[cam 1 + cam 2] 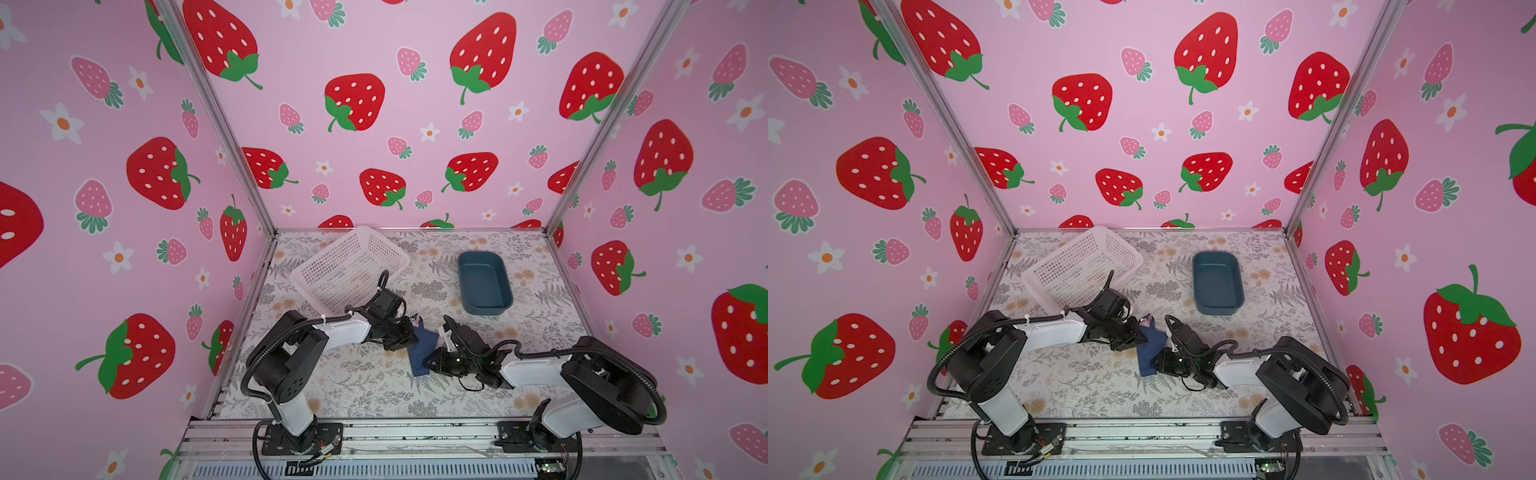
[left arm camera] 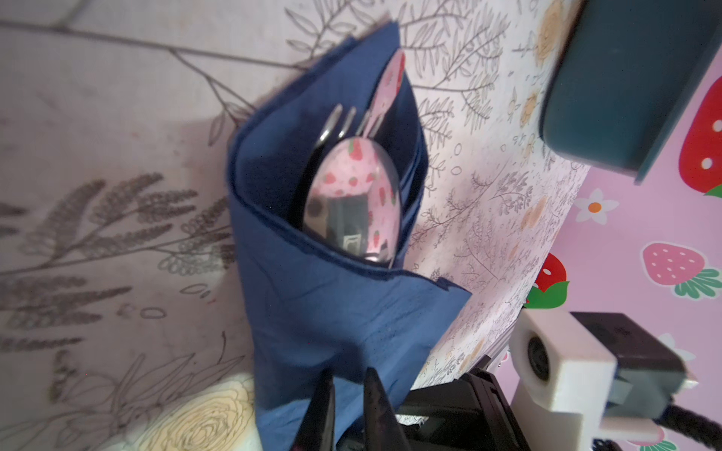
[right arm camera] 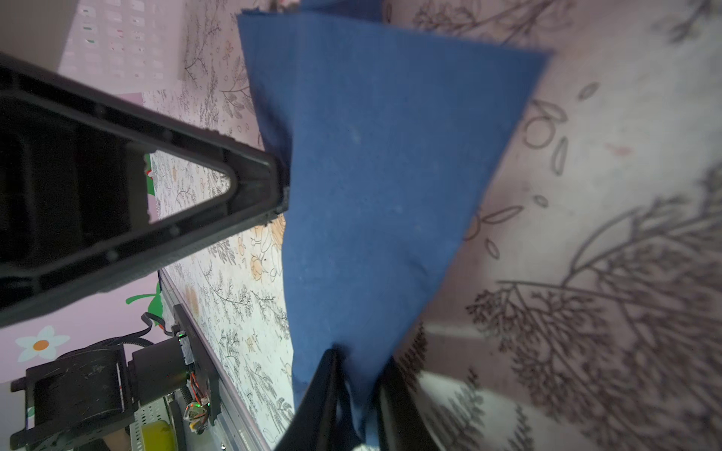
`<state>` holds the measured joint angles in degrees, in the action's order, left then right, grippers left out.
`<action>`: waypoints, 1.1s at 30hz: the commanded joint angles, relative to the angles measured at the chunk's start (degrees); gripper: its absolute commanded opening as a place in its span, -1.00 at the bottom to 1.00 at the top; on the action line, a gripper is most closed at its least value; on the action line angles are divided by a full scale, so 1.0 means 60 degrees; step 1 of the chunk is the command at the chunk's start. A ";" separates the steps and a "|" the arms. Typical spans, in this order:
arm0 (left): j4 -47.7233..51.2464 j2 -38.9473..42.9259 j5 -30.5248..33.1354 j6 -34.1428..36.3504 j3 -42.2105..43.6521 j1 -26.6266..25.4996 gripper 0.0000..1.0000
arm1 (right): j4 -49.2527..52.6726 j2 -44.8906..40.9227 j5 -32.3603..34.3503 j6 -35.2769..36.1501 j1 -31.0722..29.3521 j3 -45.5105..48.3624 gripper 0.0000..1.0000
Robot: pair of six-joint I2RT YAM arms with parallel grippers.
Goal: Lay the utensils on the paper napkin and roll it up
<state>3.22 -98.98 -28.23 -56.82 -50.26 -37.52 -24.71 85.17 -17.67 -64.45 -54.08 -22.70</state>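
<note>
The dark blue paper napkin [image 1: 422, 347] [image 1: 1152, 347] is folded into a loose roll around the utensils at the middle of the table. In the left wrist view the spoon [image 2: 351, 199], the fork [image 2: 340, 121] and the knife [image 2: 386, 86] poke out of the napkin's [image 2: 332, 312] open end. My left gripper [image 1: 409, 336] [image 2: 349, 375] is shut on one edge of the roll. My right gripper [image 1: 432, 361] [image 3: 361, 359] is shut on the napkin [image 3: 383, 175] near its other end. Only shiny utensil tips [image 1: 415, 319] show in the top views.
A white perforated basket [image 1: 349, 270] lies tilted at the back left, behind the left arm. A teal tray [image 1: 484, 282] [image 2: 625, 78] stands at the back right. The floral table cloth [image 1: 353, 386] lies under everything, and the pink strawberry walls enclose three sides.
</note>
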 commanded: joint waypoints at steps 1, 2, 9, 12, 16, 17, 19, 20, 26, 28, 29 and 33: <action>-0.0035 -0.0161 -0.0202 0.0057 -0.0172 -0.0075 -0.67 | 0.0035 -0.0160 -0.0036 -0.0229 0.0034 0.0018 -0.48; -0.0032 -0.0147 -0.0203 0.0079 -0.0177 -0.0089 -0.68 | 0.0018 -0.0161 -0.0014 -0.0267 0.0048 -0.0042 -0.41; 0.0001 -0.0085 -0.0157 0.0137 -0.0170 -0.0092 -0.68 | 0.0038 -0.0090 0.0261 -0.0468 0.0213 -0.0279 0.11; -0.0010 -0.0100 -0.0159 0.0138 -0.0182 -0.0097 -0.68 | 0.0090 0.0029 0.0467 -0.0560 0.0227 -0.0237 0.14; -0.0032 -0.0115 -0.0195 0.0142 -0.0204 -0.0133 -0.68 | 0.0047 0.0230 0.0426 -0.0564 0.0232 -0.0224 0.05; -0.0025 -0.0115 -0.0210 0.0138 -0.0209 -0.0147 -0.68 | 0.0031 0.0261 0.0422 -0.0595 0.0236 -0.0195 -0.05; -0.0025 -0.0010 -0.0135 0.0115 -0.0195 -0.0176 -0.69 | 0.0002 0.0257 0.0454 -0.0653 0.0238 -0.0123 -0.18; 0.0001 0.0077 -0.0058 0.0131 -0.0183 -0.0191 -0.69 | -0.0029 0.0256 0.0445 -0.0703 0.0225 -0.0076 -0.27; 0.0265 0.0935 0.0412 0.0203 -0.0002 -0.0178 -0.61 | -0.0154 0.0148 0.0450 -0.0930 0.0231 0.0260 -0.65; 0.0513 0.1199 0.0644 0.0259 0.0056 -0.0170 -0.54 | -0.0152 0.0118 0.0455 -0.0988 0.0251 0.0369 -0.68; 0.0609 0.1318 0.0743 0.0268 0.0105 -0.0150 -0.53 | -0.0132 0.0108 0.0451 -0.1018 0.0240 0.0412 -0.73; 0.0613 0.1544 0.0794 0.0239 0.0391 -0.0039 -0.51 | -0.0088 0.0161 0.0403 -0.1124 0.0242 0.0494 -0.74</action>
<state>4.67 -90.11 -24.95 -55.72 -49.60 -38.11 -27.66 85.91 -16.12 -69.67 -52.75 -21.34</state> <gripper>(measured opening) 0.244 0.133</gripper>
